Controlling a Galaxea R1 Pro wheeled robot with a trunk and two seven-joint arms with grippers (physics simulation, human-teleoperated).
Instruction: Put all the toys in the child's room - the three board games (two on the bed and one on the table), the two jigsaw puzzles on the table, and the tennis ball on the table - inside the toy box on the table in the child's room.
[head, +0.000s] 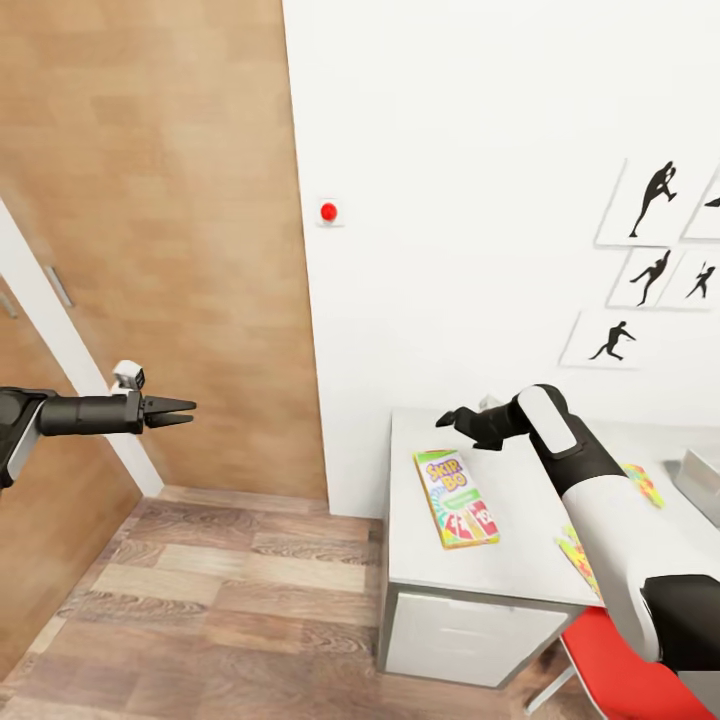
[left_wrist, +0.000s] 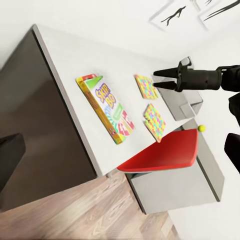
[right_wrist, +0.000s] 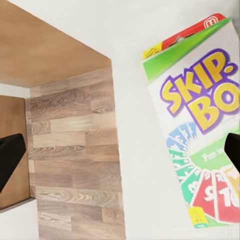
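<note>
A Skip-Bo board game box (head: 456, 497) lies flat on the white table (head: 520, 580), near its left end. My right gripper (head: 455, 418) hovers open just above the box's far end, and the right wrist view looks straight down on the box (right_wrist: 200, 125) between wide-spread fingers (right_wrist: 10, 155). Two colourful jigsaw puzzles (left_wrist: 146, 86) (left_wrist: 155, 121) lie further along the table. The grey toy box (left_wrist: 182, 102) stands beyond them, with the tennis ball (left_wrist: 202, 128) beside it. My left gripper (head: 190, 412) is open and empty, out over the floor left of the table.
A red chair (head: 620, 670) is tucked under the table's front edge. A wooden door panel (head: 150, 200) and white door frame (head: 60, 340) stand to the left. Wood floor (head: 220, 600) lies between them and the table. Framed silhouettes (head: 650, 200) hang on the wall.
</note>
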